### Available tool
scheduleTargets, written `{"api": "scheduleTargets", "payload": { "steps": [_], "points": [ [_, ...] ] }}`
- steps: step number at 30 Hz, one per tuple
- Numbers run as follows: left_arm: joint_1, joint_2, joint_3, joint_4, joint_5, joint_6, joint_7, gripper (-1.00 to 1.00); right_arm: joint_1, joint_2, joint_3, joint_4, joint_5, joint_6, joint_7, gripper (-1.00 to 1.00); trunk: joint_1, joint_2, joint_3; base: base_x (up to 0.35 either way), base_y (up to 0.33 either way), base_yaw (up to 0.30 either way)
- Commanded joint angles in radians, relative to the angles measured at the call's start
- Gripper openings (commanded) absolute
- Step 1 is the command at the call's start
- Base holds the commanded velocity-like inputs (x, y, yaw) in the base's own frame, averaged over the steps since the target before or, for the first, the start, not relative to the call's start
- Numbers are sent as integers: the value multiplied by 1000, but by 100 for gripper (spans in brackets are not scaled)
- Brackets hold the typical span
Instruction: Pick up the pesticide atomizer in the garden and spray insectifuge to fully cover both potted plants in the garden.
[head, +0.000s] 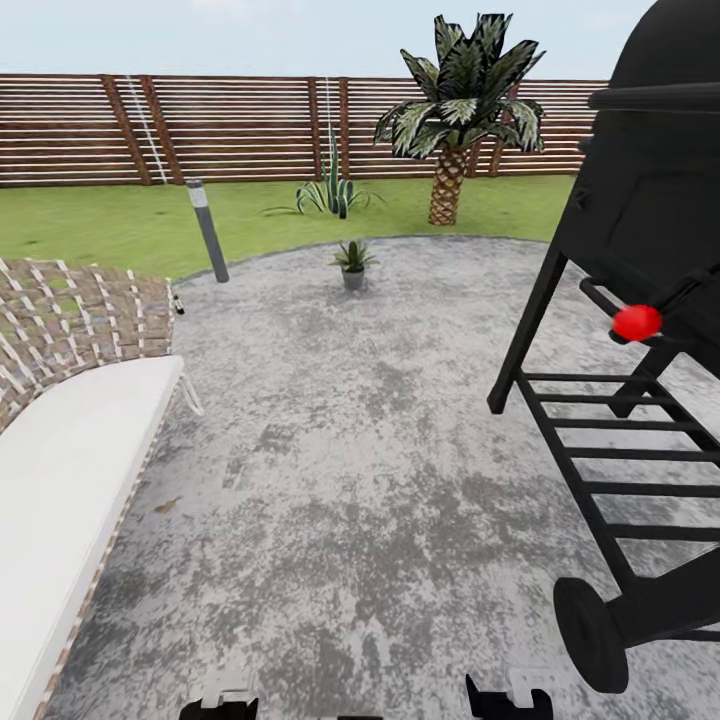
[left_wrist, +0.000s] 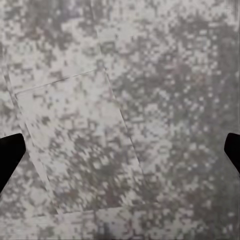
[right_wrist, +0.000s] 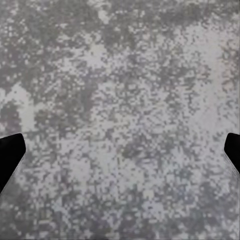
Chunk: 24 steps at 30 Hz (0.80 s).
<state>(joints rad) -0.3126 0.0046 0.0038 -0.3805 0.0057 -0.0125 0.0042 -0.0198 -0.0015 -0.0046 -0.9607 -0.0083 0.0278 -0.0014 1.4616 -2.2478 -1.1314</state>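
The robot is standing on the patio (head: 350, 480), facing one potted plant (head: 353, 264) near the far rim, beside the lawn (head: 100, 225), with a bollard lamp (head: 208, 230) to its left. A small dark object (head: 177, 300) is lying by the lounger (head: 70, 440); it may be the atomizer, but it is too small to tell. The left hand (left_wrist: 120, 150) and right hand (right_wrist: 120, 150) are hanging wide apart and empty over paving. Nothing is picked up yet, so grasping and spraying both plants are remaining.

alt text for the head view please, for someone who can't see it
A small potted plant stands at the far edge of a mottled-grey paved patio, with a black barbecue grill at right, a white-cushioned lounger at left, and lawn and fence beyond.
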Motion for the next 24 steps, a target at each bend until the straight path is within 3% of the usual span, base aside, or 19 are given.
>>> {"api": "scheduleTargets", "payload": {
  "steps": [1, 24],
  "points": [
    [0, 0, 1, 0, 1, -1, 0, 100, 0, 0, 0, -1, -1, 3, 0, 100, 0, 0, -1, 281, 0, 0],
    [0, -2, -4, 0, -7, -1, 0, 100, 0, 0, -1, -1, -2, 3, 0, 100, 0, 0, -1, 281, 0, 0]
  ]
}}
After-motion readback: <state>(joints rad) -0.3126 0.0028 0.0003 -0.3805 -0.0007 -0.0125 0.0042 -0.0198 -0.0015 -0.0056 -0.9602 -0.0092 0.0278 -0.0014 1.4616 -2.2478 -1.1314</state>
